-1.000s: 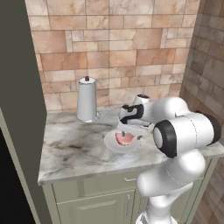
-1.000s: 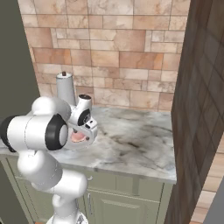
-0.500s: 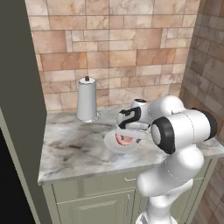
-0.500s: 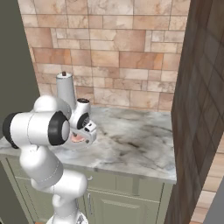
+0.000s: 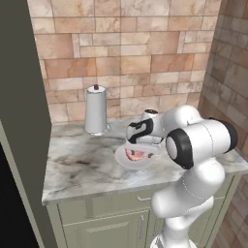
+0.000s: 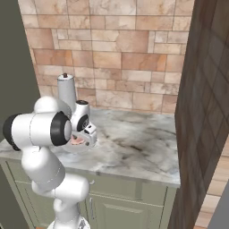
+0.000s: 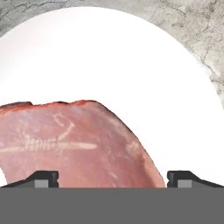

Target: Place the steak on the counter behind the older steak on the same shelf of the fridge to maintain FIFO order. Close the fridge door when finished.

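Note:
The steak (image 7: 74,144), a pale pink slab with a redder edge, lies on a white plate (image 7: 131,65) on the marbled counter (image 5: 82,167). My gripper (image 7: 113,178) is open and hangs close over the meat, one fingertip (image 7: 41,177) over the slab, the other just past its right edge, nothing gripped. From the left base view the gripper (image 5: 137,147) points down onto the steak (image 5: 135,155) and the plate (image 5: 121,162). In the right base view the steak (image 6: 79,141) peeks out under the hand. The fridge's shelf, the older steak and the fridge door are out of view.
A tall grey canister with a dark knob (image 5: 96,110) stands at the back of the counter, left of the plate. A dark tall panel (image 5: 19,121) borders the counter's left end. A brick wall runs behind, and a brown wall (image 6: 205,112) closes the right side.
The hand has come down closer to the plate and the steak. The jaws have stayed wide apart.

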